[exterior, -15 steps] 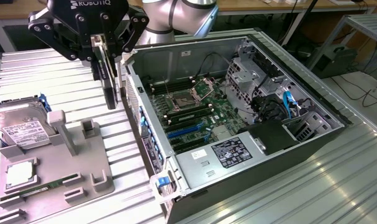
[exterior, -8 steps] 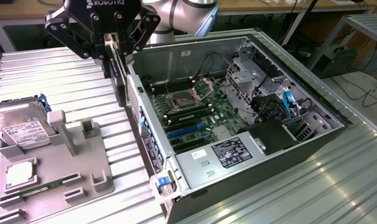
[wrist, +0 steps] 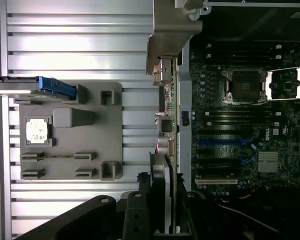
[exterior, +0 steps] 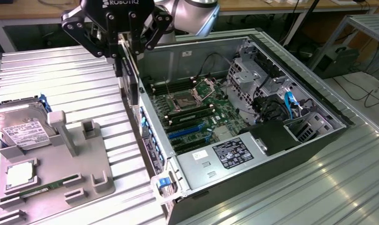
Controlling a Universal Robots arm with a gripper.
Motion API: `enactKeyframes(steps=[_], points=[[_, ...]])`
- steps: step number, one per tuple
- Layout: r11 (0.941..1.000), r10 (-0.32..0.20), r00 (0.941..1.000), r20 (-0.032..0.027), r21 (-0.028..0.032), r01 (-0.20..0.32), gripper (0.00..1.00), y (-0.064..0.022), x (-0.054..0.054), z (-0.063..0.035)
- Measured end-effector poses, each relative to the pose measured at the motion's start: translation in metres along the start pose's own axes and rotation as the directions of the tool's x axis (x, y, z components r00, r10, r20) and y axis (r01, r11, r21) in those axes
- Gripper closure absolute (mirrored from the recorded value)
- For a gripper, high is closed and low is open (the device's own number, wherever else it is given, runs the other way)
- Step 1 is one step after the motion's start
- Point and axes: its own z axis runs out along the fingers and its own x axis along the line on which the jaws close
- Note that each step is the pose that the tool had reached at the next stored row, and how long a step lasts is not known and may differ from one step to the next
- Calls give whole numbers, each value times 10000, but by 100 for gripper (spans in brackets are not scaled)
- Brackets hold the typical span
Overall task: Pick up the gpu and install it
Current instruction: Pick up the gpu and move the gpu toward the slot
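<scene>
The gpu [exterior: 131, 79] is a slim dark card hanging on edge from my gripper [exterior: 128, 46], which is shut on its upper end. In the exterior view it hangs over the aluminium table just outside the open computer case's [exterior: 177, 51] wall, on the exterior view's left of it. The wrist view shows the gpu [wrist: 169, 130] edge-on, running from my gripper [wrist: 165, 222] out to its silvery metal bracket [wrist: 170, 30]. It lies alongside the case wall, with the motherboard [wrist: 240, 125] and its blue slots [wrist: 225, 142] beyond.
A grey holder block [exterior: 71, 159] sits on the slatted table at the exterior view's left. It carries a silver hard drive [exterior: 20, 129], a processor chip [exterior: 19, 174] and a green memory stick [exterior: 36, 191]. Inside the case are black cables [exterior: 271, 108] and a drive cage [exterior: 252, 70].
</scene>
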Motion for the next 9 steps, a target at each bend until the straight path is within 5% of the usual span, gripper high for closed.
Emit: enactKeyframes(steps=[9], points=[[10000,0,10000,0,0,0,72,0,-175,4]])
